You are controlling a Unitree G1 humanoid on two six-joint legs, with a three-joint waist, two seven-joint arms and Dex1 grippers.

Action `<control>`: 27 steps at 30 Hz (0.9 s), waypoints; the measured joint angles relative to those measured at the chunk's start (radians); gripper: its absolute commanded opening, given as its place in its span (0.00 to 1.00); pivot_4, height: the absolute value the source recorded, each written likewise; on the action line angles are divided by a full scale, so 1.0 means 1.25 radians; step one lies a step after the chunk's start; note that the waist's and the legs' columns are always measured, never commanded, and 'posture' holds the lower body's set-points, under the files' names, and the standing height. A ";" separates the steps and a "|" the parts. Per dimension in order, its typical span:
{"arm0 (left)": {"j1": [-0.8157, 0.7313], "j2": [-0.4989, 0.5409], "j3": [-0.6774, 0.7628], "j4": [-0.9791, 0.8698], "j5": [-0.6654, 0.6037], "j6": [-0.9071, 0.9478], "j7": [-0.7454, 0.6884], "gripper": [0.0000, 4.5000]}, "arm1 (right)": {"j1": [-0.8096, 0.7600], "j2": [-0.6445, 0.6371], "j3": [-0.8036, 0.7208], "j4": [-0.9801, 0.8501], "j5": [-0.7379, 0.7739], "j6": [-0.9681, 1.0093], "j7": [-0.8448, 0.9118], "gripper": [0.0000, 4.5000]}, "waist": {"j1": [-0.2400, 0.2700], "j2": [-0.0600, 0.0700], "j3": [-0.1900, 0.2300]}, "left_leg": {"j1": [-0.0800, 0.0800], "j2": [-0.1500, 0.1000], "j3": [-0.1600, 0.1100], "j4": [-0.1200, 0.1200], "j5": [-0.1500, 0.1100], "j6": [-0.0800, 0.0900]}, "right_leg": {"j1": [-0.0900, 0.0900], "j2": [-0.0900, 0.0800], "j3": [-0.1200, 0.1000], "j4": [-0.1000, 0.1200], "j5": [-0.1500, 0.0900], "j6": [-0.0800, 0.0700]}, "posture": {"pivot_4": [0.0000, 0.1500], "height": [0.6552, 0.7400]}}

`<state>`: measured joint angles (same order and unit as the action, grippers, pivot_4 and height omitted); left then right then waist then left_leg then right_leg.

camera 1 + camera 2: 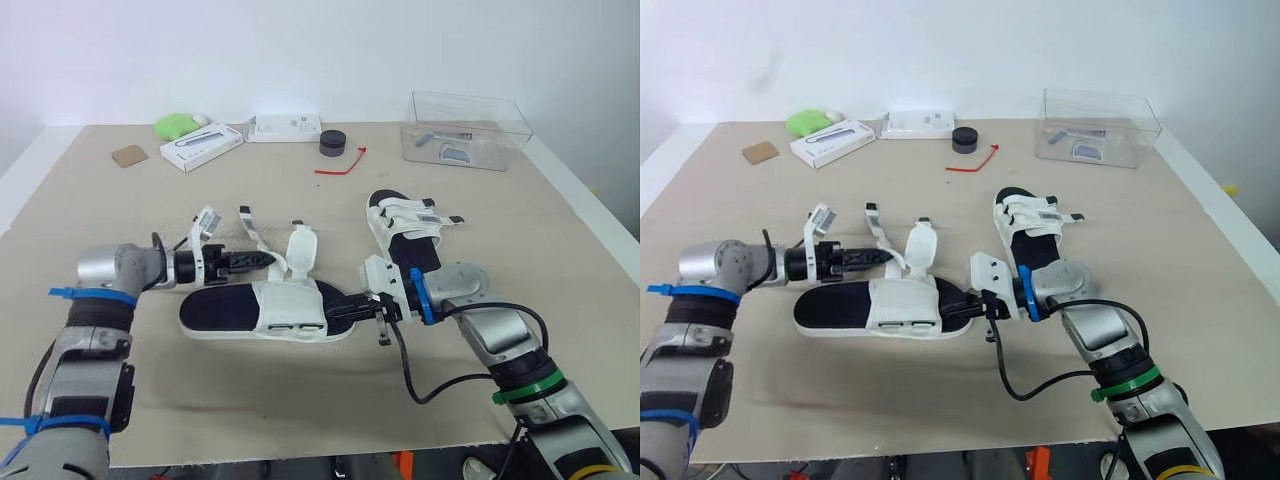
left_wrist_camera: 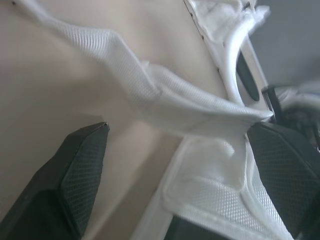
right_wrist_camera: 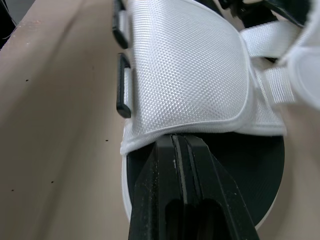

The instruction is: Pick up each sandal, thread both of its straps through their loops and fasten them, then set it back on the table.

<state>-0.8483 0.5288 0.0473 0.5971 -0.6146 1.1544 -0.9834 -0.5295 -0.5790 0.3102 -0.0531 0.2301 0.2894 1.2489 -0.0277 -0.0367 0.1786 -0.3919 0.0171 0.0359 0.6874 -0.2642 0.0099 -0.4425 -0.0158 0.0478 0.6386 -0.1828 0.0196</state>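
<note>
Two white sandals with black footbeds lie on the beige table: the near sandal with its straps loose, the far sandal just behind the right gripper. Behind the table stands a white wall.

Left wrist view: the left gripper is spread around a mesh strap.

Right wrist view: the right gripper's fingers are pressed together, their tip under the near sandal's white upper.

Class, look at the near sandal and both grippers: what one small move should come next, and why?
Probably close the left gripper on the loose white mesh strap. Its fingers stand open on either side of that strap, and the shut right gripper rests on the white sandal with a black footbed, seemingly steadying it.
</note>
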 measured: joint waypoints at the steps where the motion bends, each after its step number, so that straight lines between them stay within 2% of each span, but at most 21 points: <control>1: -0.003 0.000 0.000 0.008 0.000 0.000 -0.005 1.00 | 0.000 -0.001 0.000 -0.004 0.000 0.000 0.000 0.02 | -0.002 0.000 0.000 | 0.000 0.000 0.000 0.000 0.000 0.000 | 0.000 0.000 0.000 0.000 0.000 0.000 | 1.00 1.00; 7: -0.005 0.015 -0.010 0.019 0.004 0.009 -0.064 1.00 | 0.007 -0.014 0.000 -0.024 0.001 0.005 -0.006 0.02 | -0.002 0.000 0.000 | 0.000 0.000 0.000 0.000 0.000 0.000 | 0.000 0.000 0.000 0.000 0.000 0.000 | 1.00 1.00; 13: -0.004 0.075 -0.043 0.012 0.003 0.057 -0.162 1.00 | 0.008 -0.015 0.000 -0.028 0.001 0.011 -0.007 0.02 | -0.003 0.000 0.000 | 0.000 0.000 0.000 0.000 0.000 0.000 | 0.000 0.000 0.000 0.001 0.000 0.000 | 1.00 1.00; 18: 0.045 0.120 -0.075 -0.093 -0.016 0.094 -0.228 1.00 | 0.007 -0.013 0.000 -0.030 0.001 0.011 -0.009 0.02 | -0.003 0.000 0.000 | 0.000 0.000 -0.002 0.000 0.000 0.000 | 0.000 0.000 0.000 0.001 -0.001 0.000 | 1.00 1.00; 23: 0.060 0.119 -0.071 -0.125 -0.021 0.103 -0.223 1.00 | 0.005 -0.010 0.000 -0.023 0.000 0.009 -0.009 0.02 | -0.002 0.000 0.000 | 0.000 -0.001 -0.004 0.000 0.000 0.000 | 0.000 -0.001 0.000 0.001 -0.001 0.000 | 1.00 1.00; 27: 0.052 0.081 -0.022 -0.094 -0.036 0.121 -0.169 1.00 | 0.001 -0.008 0.000 -0.016 0.000 0.003 -0.007 0.02 | -0.002 0.000 0.000 | 0.000 -0.001 -0.005 0.001 0.000 0.000 | 0.000 -0.001 -0.001 0.002 -0.001 0.000 | 1.00 1.00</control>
<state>-0.7836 0.6297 0.0195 0.4794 -0.6598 1.3056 -1.1941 -0.5279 -0.5890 0.3104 -0.0725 0.2301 0.2930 1.2406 -0.0301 -0.0367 0.1786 -0.3920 0.0163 0.0301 0.6882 -0.2642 0.0095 -0.4427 -0.0165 0.0471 0.6407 -0.1836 0.0197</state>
